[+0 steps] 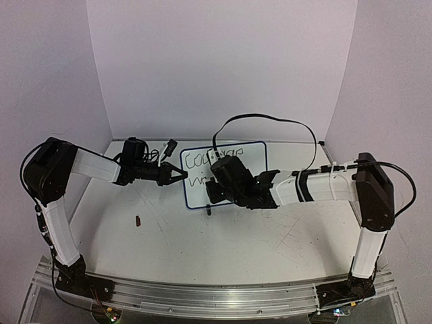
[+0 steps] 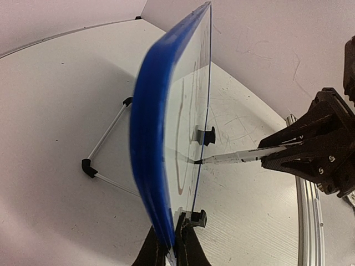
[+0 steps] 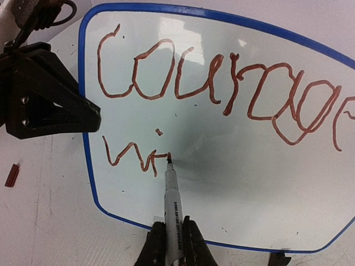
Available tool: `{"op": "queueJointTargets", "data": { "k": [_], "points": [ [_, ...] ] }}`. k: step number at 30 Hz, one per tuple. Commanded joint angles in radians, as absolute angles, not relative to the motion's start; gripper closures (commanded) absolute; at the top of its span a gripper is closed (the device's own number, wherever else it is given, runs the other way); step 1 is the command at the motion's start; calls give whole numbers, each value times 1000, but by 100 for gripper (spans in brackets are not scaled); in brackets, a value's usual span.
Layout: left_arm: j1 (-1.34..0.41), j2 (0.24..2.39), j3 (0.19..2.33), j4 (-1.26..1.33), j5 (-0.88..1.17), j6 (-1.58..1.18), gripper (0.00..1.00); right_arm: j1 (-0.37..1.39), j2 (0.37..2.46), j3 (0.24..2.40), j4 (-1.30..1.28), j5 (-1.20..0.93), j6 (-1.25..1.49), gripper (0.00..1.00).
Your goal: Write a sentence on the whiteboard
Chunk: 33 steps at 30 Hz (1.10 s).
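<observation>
**Right hand** [image 3: 173, 235]: fingers clamped together on the barrel of a marker [image 3: 171, 199]. The marker's tip touches the whiteboard [image 3: 233, 183] just after the letters "wi".

**Left hand** [image 2: 173, 246]: fingers pinched on the whiteboard's blue frame at its left edge.

**Whiteboard:** stands upright on two black clip feet [image 2: 208, 136], toward the back middle of the surface [image 1: 169, 236], between the two arms.

**Sentence** [image 3: 222, 83]: reddish-brown loopy letters. "Courage" runs across the upper line. The lower line reads only "wi", at the left.

**Red piece** [image 1: 138, 220]: small, lying flat on the surface to the left of the whiteboard, well apart from it.
</observation>
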<state>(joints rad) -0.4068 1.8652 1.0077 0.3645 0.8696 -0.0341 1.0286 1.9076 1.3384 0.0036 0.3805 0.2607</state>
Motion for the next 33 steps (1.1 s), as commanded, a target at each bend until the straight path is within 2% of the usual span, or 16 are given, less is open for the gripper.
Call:
{"op": "queueJointTargets", "data": {
  "k": [1, 33],
  "points": [
    [-399, 1852, 1023, 313, 719, 40, 100, 1039, 1884, 1317, 0, 394, 295, 100],
    [-399, 1855, 1025, 311, 722, 41, 100, 1016, 1912, 1390, 14, 467, 272, 100]
  ]
}}
